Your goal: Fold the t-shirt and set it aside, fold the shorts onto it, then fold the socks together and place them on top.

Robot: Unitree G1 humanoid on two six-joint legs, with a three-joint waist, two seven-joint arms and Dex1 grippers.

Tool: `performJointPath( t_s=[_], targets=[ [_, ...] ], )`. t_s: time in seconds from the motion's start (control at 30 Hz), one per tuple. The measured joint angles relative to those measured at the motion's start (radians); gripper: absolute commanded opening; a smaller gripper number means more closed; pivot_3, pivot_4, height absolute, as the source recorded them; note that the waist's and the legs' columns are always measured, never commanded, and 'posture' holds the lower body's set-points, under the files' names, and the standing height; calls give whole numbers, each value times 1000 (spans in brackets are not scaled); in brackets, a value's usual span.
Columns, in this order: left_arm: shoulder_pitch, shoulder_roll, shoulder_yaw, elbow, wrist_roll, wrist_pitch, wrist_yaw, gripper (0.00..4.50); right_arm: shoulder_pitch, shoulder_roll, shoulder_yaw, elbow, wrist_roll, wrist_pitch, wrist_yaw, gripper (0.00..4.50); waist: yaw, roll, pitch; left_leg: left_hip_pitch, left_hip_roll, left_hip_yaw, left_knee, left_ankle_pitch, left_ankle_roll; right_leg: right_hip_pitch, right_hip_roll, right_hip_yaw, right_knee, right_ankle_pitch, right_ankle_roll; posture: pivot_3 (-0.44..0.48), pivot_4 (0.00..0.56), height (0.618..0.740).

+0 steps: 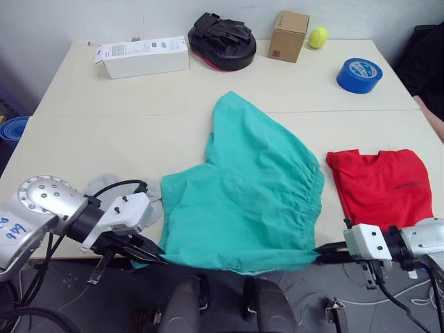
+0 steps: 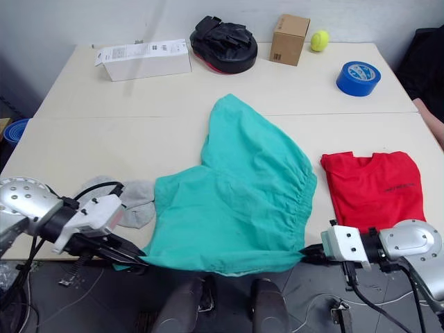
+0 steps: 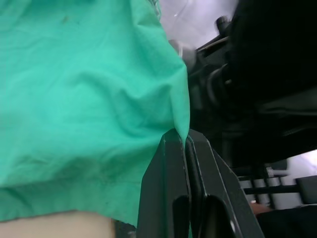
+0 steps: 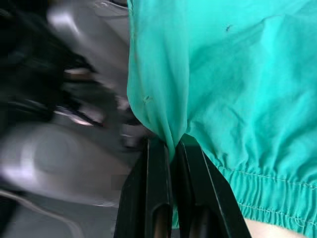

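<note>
With t-shirt point(image 1: 380, 186) folded aside, pinching shorts point(image 1: 250, 201) in both clamped tools point(image 1: 142, 254) point(image 1: 331, 252) (socks point(image 2: 132, 201) untouched).

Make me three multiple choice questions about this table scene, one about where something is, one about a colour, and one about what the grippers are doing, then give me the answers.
1. Where does the folded t-shirt lie relative to the shorts?
A. On the robot's right of them
B. Under them
C. On the robot's left of them

2. What colour is the tape roll at the far right of the table?
A. Yellow
B. Blue
C. White

3. What are the left gripper and right gripper doing?
A. Both hang open above the table
B. One holds a sock
C. Each is shut on an edge of the shorts

Answers: 1 A, the red shirt lies flat beside the shorts on the right-arm side. 2 B, the roll is plainly blue. 3 C, each wrist view shows teal cloth pinched between closed fingers.
</note>
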Motion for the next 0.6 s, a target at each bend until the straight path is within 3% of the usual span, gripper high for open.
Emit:
performJointPath(
  t_s=[0.17, 0.33, 0.43, 0.6],
  targets=[
    [-3, 56, 17, 22, -4, -36, -62, 28, 30, -14, -50, -64, 85, 135, 27, 0, 5, 0, 0, 0, 0, 0, 0, -1, 1, 0, 0, 0, -1, 0, 0, 0, 150, 740],
    [-301, -19, -129, 247, 150, -168, -63, 28, -33, 0, -86, -63, 128, 239, 3, 0, 20, 1, 0, -1, 0, 1, -2, -3, 4, -2, -1, 1, -4, 2, -1, 0, 150, 740],
    [-525, -146, -256, 444, 288, -276, -63, 28, -66, 18, -96, -42, 150, 299, -9, 0, 32, 0, -1, -3, -1, 2, -2, -3, 3, -3, -1, 0, -5, 3, 0, 0, 150, 740],
    [-864, -395, -413, 893, 527, -561, -61, 28, -121, 44, -133, 1, 200, 398, -38, 0, 36, -2, -2, -23, -1, 3, 11, 1, 11, -18, 1, -3, 1, 6, 4, 0, 150, 740]
  ],
)
